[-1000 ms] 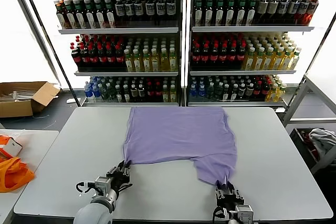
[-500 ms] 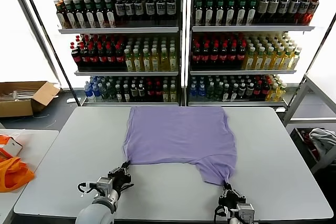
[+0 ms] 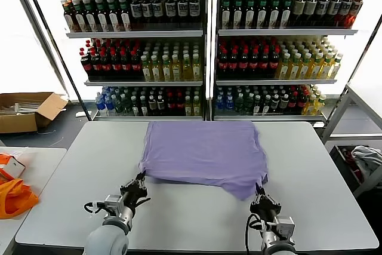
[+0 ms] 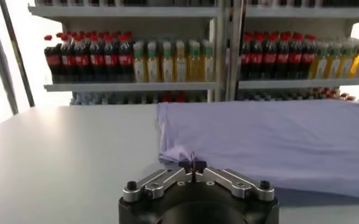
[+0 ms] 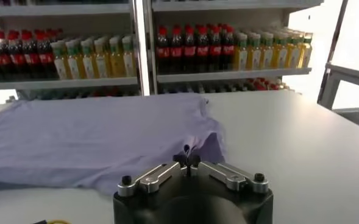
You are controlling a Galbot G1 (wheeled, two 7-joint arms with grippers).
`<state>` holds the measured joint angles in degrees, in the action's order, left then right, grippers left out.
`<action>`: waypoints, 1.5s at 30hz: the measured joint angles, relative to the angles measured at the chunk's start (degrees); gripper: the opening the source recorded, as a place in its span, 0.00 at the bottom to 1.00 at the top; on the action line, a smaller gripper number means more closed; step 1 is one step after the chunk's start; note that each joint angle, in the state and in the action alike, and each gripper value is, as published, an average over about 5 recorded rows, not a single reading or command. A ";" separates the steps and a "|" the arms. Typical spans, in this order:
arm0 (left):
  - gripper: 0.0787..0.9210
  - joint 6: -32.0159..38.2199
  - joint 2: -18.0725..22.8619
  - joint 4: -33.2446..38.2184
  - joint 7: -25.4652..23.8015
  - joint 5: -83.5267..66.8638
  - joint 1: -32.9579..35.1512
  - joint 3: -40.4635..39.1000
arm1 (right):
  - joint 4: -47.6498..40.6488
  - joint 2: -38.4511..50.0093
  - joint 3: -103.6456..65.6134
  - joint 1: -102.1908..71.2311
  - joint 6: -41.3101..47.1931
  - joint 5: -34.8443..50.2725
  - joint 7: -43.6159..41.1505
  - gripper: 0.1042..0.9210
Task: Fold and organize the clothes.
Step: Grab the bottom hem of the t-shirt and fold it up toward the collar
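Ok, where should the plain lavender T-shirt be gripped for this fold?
At its two near corners, approached from the robot's side of the grey table. The lavender T-shirt lies flat except for its lifted near edge, those corners nearest; left gripper and right gripper are shut on them.

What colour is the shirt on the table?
The T-shirt is plain light purple, with no print showing. The head view shows it best.

A pale grey rectangular table stands before two tall open-fronted shelf units stacked with rows of bottled drinks. An open brown cardboard box sits on the dark floor, in bright daylight.
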<state>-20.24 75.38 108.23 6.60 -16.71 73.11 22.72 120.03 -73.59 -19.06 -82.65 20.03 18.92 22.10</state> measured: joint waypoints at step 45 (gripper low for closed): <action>0.42 1.98 -1.23 -21.06 -1.26 -4.98 -20.60 -4.00 | -31.17 -5.89 3.20 33.62 0.01 3.15 -3.14 0.42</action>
<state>-18.26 74.15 87.17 5.34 -21.68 52.51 18.72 88.87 -79.48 -15.86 -49.04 20.04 22.08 18.95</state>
